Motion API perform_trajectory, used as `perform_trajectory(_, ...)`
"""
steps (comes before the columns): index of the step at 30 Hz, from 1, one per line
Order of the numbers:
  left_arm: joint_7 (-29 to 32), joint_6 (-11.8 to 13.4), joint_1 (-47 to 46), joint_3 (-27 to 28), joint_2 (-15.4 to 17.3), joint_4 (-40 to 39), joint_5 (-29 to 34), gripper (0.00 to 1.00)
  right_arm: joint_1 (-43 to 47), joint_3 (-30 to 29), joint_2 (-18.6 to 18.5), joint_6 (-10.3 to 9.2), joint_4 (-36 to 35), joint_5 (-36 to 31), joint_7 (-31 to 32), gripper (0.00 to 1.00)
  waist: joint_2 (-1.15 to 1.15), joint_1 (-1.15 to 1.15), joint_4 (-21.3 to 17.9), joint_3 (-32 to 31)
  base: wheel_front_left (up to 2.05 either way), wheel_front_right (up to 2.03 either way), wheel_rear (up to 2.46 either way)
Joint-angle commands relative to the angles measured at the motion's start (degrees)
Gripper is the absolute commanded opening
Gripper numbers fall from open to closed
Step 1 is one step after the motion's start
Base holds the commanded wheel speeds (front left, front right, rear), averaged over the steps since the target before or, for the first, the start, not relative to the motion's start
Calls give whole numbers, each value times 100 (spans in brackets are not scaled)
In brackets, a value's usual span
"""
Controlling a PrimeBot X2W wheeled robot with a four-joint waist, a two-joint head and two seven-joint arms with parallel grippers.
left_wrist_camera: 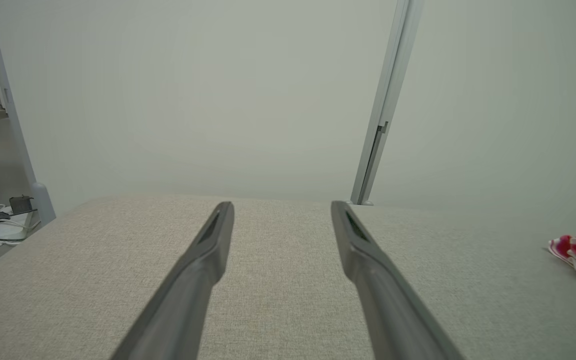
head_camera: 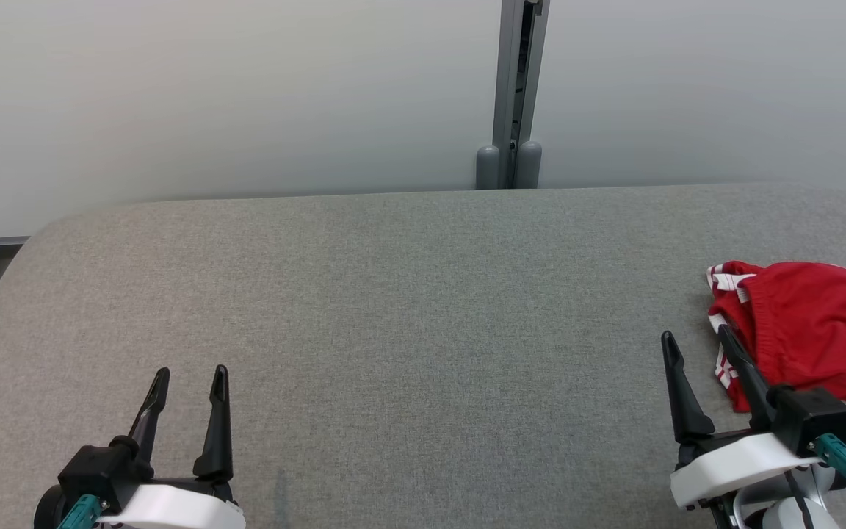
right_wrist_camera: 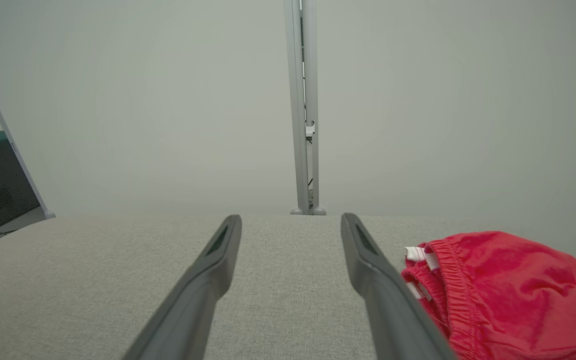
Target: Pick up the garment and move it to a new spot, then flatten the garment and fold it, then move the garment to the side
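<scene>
Finds garment (head_camera: 812, 323) folded at right edge of table (head_camera: 393, 294), just beside right end effector (head_camera: 695, 332). Notes that one and left end effector (head_camera: 192, 369) both released, grasping nothing

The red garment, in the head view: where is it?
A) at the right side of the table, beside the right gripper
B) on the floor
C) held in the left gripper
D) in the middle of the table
A: the red garment lies folded at the right side of the table, beside the open right gripper, which holds nothing.
</scene>
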Motion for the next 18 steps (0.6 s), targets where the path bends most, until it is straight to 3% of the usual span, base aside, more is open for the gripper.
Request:
perform_trajectory(1, -22, -18, -42, 16, 14, 6, 14, 100, -35, -1, -3, 1, 21, -13, -56, 100, 0, 0, -1, 5, 0, 0, 0)
perform_trajectory(8, -22, -35, -63, 13, 10, 20, 7, 100, -75, 26, 11, 1, 42, -7, -54, 100, 0, 0, -12, 21, 0, 0, 0)
perform_trajectory(9, 0, -14, -13, 0, -5, 23, 0, 0, -20, 17, 22, 0, 37, 0, -9, 0, 0, 0, -12, 22, 0, 0, 0)
perform_trajectory(13, 40, -14, 114, -6, -55, 224, -14, 0, 154, 15, 54, 0, 215, 16, 15, 0, 0, 0, -13, 23, 0, 0, 0)
perform_trajectory(18, 220, -30, 34, 77, -55, 276, -524, 0, 146, -72, 57, 0, 213, 553, 164, 0, 0, 0, -17, 29, 0, 0, 0)
